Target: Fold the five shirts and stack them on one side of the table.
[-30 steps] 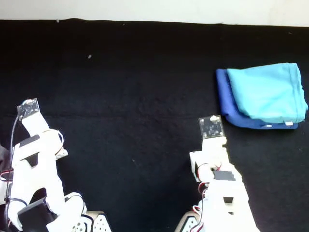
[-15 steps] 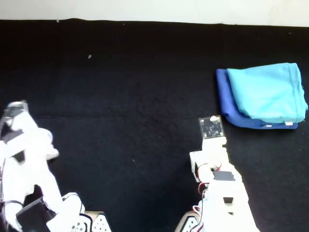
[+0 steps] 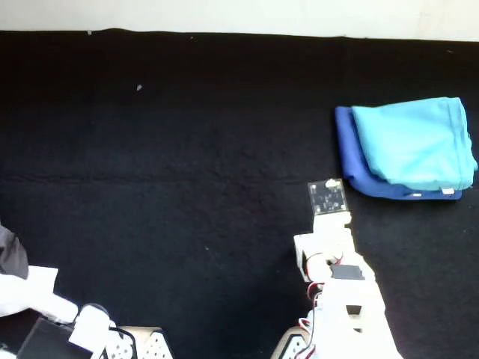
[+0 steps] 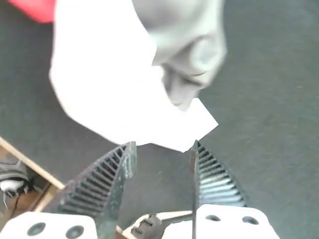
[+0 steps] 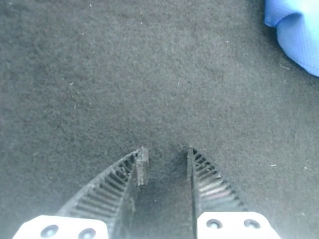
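Note:
Two folded shirts are stacked at the table's right side, a light blue shirt [image 3: 415,142] on top of a dark blue shirt [image 3: 352,153]. In the left wrist view my left gripper [image 4: 162,152] is open just short of a heap of unfolded shirts: a white shirt [image 4: 109,84], a grey shirt [image 4: 187,40] and a bit of a red shirt [image 4: 35,7]. The left arm [image 3: 34,299] sits at the table's front left corner beside a grey cloth [image 3: 9,254]. My right gripper [image 5: 166,154] is open over bare black cloth, with the blue shirt's edge [image 5: 294,30] farther off.
The black table cover [image 3: 209,134] spans the middle. The right arm [image 3: 329,247] stands at the front, left of the stack. The wooden table edge [image 4: 25,162] and a shoe [image 4: 12,177] on the floor show in the left wrist view.
The left arm has swung left and back toward the table's front left corner, over the shirt heap. The right arm and the stack have not moved.

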Robot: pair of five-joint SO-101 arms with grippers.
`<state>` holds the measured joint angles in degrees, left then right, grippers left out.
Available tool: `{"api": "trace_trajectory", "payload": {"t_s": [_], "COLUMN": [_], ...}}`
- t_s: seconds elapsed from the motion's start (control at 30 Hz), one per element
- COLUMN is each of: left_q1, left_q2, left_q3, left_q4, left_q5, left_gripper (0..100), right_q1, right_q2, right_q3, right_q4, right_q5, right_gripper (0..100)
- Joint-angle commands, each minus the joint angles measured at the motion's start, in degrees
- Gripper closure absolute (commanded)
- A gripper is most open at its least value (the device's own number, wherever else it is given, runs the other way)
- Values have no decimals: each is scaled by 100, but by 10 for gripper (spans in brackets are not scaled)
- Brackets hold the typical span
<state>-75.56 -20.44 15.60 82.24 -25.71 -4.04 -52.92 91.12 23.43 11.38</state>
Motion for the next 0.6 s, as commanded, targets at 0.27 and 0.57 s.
{"api": "trace_trajectory", "payload": {"t_s": [0.27,0.57], "left_q1": [-418,-31], "left_q2": [-48,-48], "left_q3": [2000,3064], "left_q4": [-2444,-3578], "left_q5": [-492,-510], "left_gripper": [812,815], "right_q1": [-84,-145], "right_q2": [-48,-48], "right_q3": [4,13], "right_q4": [-101,-101], "right_q5": [-44,-26], "right_gripper": [872,872]}}
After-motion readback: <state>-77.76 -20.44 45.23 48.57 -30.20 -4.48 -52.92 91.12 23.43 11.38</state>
